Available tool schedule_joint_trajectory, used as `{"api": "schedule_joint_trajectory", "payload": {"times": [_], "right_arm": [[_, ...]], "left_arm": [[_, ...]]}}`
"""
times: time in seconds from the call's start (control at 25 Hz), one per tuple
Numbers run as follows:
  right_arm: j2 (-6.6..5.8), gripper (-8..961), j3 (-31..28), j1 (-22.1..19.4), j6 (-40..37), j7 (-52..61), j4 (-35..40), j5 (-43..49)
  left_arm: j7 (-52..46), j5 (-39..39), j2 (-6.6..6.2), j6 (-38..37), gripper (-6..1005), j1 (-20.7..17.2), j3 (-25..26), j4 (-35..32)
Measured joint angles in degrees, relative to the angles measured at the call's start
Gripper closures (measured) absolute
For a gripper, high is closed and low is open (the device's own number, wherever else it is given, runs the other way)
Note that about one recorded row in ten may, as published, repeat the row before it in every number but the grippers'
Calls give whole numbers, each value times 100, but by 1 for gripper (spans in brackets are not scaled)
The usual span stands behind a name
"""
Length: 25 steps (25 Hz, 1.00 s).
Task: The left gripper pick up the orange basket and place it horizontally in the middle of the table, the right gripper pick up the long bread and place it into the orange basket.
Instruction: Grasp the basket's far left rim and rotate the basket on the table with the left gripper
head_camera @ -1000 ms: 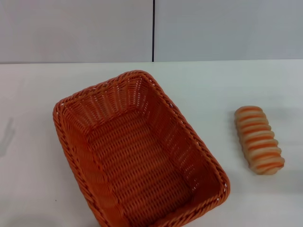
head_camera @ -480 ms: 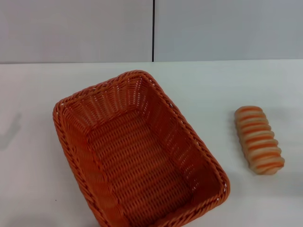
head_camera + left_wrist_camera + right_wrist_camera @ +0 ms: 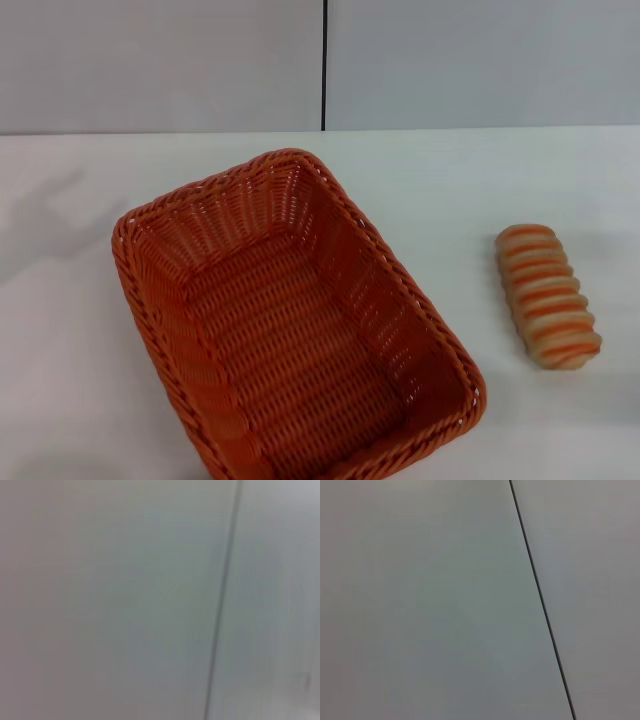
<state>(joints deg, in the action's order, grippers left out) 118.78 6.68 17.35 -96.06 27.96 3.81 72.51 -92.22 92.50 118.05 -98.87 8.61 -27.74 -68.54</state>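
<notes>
Diagonally, orange basket (image 3: 290,325) well apart from long bread (image 3: 547,296).

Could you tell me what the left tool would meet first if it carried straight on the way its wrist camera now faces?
Probably the wall: the left wrist view shows only the pale panel and its dark seam. The tool itself is out of sight, and depth is unclear.
</notes>
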Motion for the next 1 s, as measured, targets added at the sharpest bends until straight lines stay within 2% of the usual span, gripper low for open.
{"api": "schedule_joint_trajectory", "payload": {"times": [0.04, 0.08, 0.24, 0.32, 0.36, 0.4, 0.44, 0.48, 0.52, 0.8, 0.92, 1.0], "right_arm": [[1, 345, 0, -29, -46, 10, 17, 0], [1, 345, 0, -29, -46, 10, 17, 0], [-2, 345, -27, -53, -58, 24, 36, 0], [-6, 345, -32, -51, -39, 25, 37, -1], [-6, 345, -32, -51, -39, 25, 37, -1], [-8, 345, -34, -46, -24, 25, 38, 0], [-11, 345, -35, -29, -3, 26, 39, -1], [-11, 345, -35, -29, -3, 26, 39, -1], [-12, 345, -35, -22, 3, 26, 40, -3], [-13, 345, -44, -7, 31, 26, 41, -7], [-13, 345, -44, -18, 77, 26, 41, -17], [-13, 345, -44, -27, 122, 26, 41, -19]], "left_arm": [[-440, 151, -4, 16, 203, 79, -223, -681], [-440, 151, -4, 16, 203, 79, -223, -681], [-1298, 1037, -11, 17, 203, 411, -662, -1859], [-1298, 1037, -11, 17, 204, 411, -662, -1859], [-1466, 1316, -11, -15, 204, 523, -788, -2080], [-1915, 2207, -3, -76, 204, 894, -1342, -2634], [-2046, 2526, 1, -89, 204, 1023, -1576, -2781], [-2046, 2526, 1, -89, 204, 1023, -1576, -2781], [-2232, 3015, 9, -120, 204, 1274, -2010, -2972], [-2503, 4165, 62, -52, 205, 1894, -3108, -2979], [-2609, 4489, 88, 356, 206, 1948, -3876, -2928], [-2625, 4521, 92, 486, 206, 1930, -4047, -2919]]}}
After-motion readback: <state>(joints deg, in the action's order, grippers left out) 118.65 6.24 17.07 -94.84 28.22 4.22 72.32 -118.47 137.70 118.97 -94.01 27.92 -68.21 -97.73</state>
